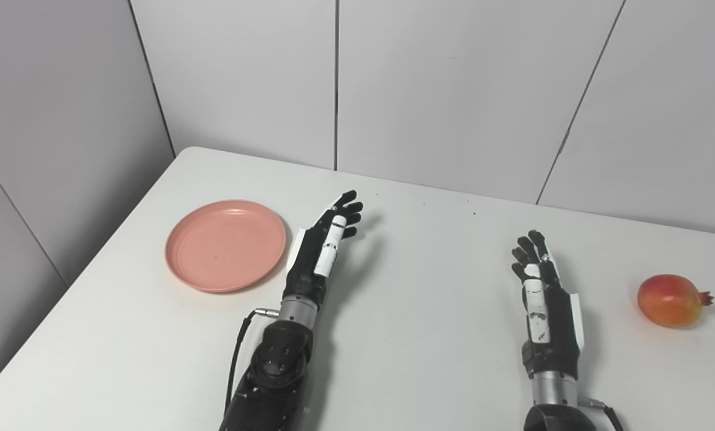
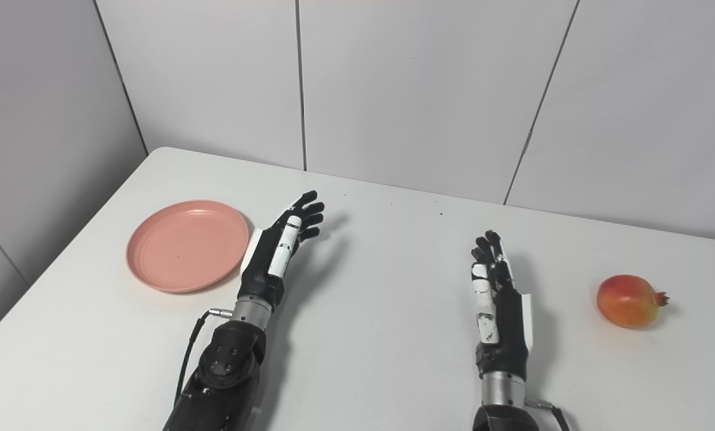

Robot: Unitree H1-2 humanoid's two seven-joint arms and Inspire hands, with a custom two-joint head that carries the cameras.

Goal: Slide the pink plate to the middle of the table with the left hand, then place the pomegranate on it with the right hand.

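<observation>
Pink plate (image 1: 226, 245), round, shallow and matte, resting flat on the left part of a smooth white table (image 1: 417, 335), close to the table's left edge and nothing lying in it. The tabletop is plain, with a few small dark specks toward the back; its far left corner is rounded, and it sits in a corner formed by pale grey wall panels (image 1: 453, 90) divided by thin dark seams. The red-and-yellow pomegranate (image 1: 670, 300) lies on its side at the far right of the table, its small dark crown pointing right, well apart from the plate. The left hand (image 1: 324, 248), black with white segments, hovers just beside the plate's right rim, fingers extended and slightly spread, holding nothing; whether it touches the rim cannot be told. The right hand (image 1: 540, 293), of the same black-and-white build, is held edge-on with fingers straight and apart, likewise empty, positioned near the pomegranate but separated from it by bare tabletop. Between the two hands the middle of the table is an unobstructed white expanse, and a broad strip of free surface also runs along the rear edge beneath the wall.
</observation>
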